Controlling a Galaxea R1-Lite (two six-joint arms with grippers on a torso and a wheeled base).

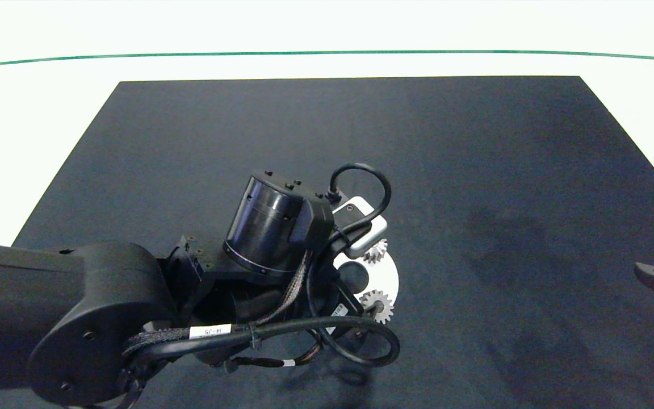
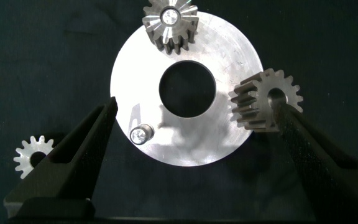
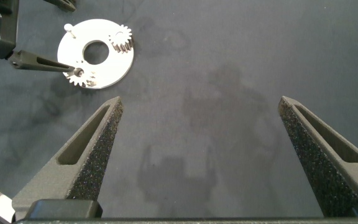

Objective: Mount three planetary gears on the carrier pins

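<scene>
Gears first: two of the three small silver-white toothed metal spur gears sit on the flat white round metal disc (image 2: 185, 146). One seated gear (image 2: 170, 23) is at the disc's rim; the second gear (image 2: 265, 99) is at another point of the rim, overhanging it slightly, and one finger (image 2: 316, 155) of my left gripper (image 2: 194, 112) reaches over it, the tip near its bore. Whether that gear is fully down on its peg I cannot tell. The third gear (image 2: 34, 155) lies flat on the black mat (image 2: 55, 56), just off the disc, outside my other finger.

One short pale cylindrical carrier pin (image 2: 142, 134) stands bare on the disc, between the big centre hole (image 2: 187, 89) and the loose gear.

My left gripper is spread wide over the disc, holding nothing. My right gripper (image 3: 204, 112) is also spread wide and empty, parked well away from the disc.

Step in hand, as I judge it: second gear placed, third pending. Next: clear the second gear, pick up the loose gear by its teeth, and lower its bore over the bare pin so its teeth clear its neighbours.
</scene>
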